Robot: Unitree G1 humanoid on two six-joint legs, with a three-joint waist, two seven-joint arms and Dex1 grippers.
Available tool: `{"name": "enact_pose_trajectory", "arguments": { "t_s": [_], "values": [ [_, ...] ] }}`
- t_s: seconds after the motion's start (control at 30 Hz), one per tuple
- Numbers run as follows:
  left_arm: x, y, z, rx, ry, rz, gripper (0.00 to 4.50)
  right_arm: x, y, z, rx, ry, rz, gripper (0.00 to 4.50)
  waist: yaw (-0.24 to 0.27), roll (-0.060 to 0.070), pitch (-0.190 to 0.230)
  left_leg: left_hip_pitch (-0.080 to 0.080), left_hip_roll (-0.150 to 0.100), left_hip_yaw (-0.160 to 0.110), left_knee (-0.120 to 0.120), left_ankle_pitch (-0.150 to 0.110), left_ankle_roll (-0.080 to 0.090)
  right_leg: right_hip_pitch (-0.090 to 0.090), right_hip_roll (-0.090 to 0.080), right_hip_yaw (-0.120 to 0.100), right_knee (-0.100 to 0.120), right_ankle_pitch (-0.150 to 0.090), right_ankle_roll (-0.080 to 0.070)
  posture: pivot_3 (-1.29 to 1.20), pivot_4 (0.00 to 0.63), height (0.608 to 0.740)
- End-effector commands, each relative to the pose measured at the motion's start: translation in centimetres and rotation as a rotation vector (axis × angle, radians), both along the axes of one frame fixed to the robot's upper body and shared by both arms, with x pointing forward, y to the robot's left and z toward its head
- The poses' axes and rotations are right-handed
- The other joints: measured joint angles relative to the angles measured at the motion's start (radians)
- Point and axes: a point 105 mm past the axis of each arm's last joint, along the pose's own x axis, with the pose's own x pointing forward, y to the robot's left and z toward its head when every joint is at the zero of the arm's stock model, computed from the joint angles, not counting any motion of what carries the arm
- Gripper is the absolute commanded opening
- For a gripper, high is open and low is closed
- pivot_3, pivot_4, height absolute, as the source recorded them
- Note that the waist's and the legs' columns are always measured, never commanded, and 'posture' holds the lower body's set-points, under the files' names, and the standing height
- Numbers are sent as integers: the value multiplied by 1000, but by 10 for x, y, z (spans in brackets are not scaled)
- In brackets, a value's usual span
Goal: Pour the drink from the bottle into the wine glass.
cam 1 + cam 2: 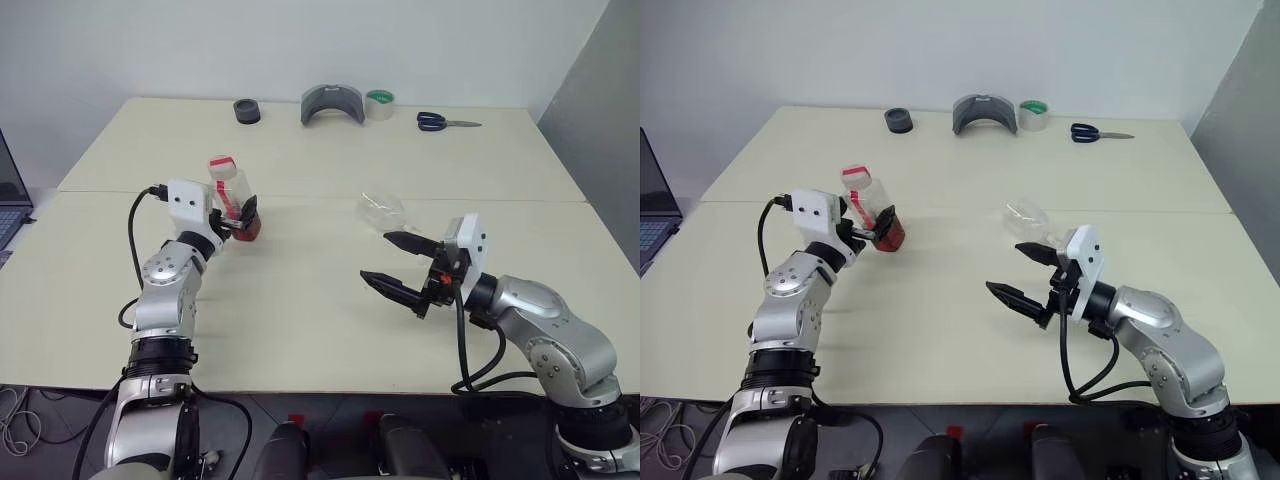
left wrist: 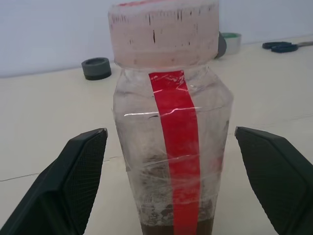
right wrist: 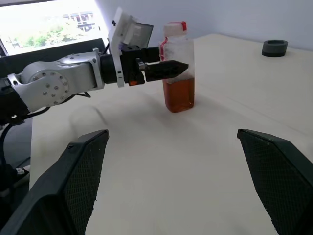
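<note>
The bottle (image 1: 230,190) stands upright on the left of the table (image 1: 300,300), with a white-and-red cap and a red strip (image 2: 178,147) down its side. The reddish-brown drink (image 3: 179,95) fills its lower part. My left gripper (image 1: 238,218) is open and straddles the bottle; in the left wrist view its fingers (image 2: 73,176) leave a gap on each side. The wine glass (image 1: 381,209) is a faint clear shape on the table just beyond my right gripper (image 1: 375,256). That gripper is open and empty, pointing toward the bottle.
Along the table's far edge lie a black ring (image 1: 246,111), a grey curved piece (image 1: 332,104), a roll of tape (image 1: 379,104) and blue-handled scissors (image 1: 446,123). A laptop (image 1: 10,200) sits off the table's left side. A seam (image 1: 400,198) crosses the table.
</note>
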Motion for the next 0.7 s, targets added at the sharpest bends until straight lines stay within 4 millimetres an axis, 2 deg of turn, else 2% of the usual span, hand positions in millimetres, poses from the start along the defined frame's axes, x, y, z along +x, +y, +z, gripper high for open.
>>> {"name": "enact_pose_trajectory", "arguments": {
  "t_s": [0.03,0.4,0.7],
  "values": [
    [5,-2,20,39,-43,-6,4491,-2,1,13,13,-52,10,4500,0,0,0,0,0,0,0,0,0,0,0,0,0,0,0,0,150,740],
    [12,-6,26,61,-32,5,4491,-2,4,11,-6,-54,17,4500,0,0,0,0,0,0,0,0,0,0,0,0,0,0,0,0,150,740],
    [15,-1,30,56,-40,41,4491,-1,4,8,-18,-56,16,4500,0,0,0,0,0,0,0,0,0,0,0,0,0,0,0,0,150,740]
  ]
}}
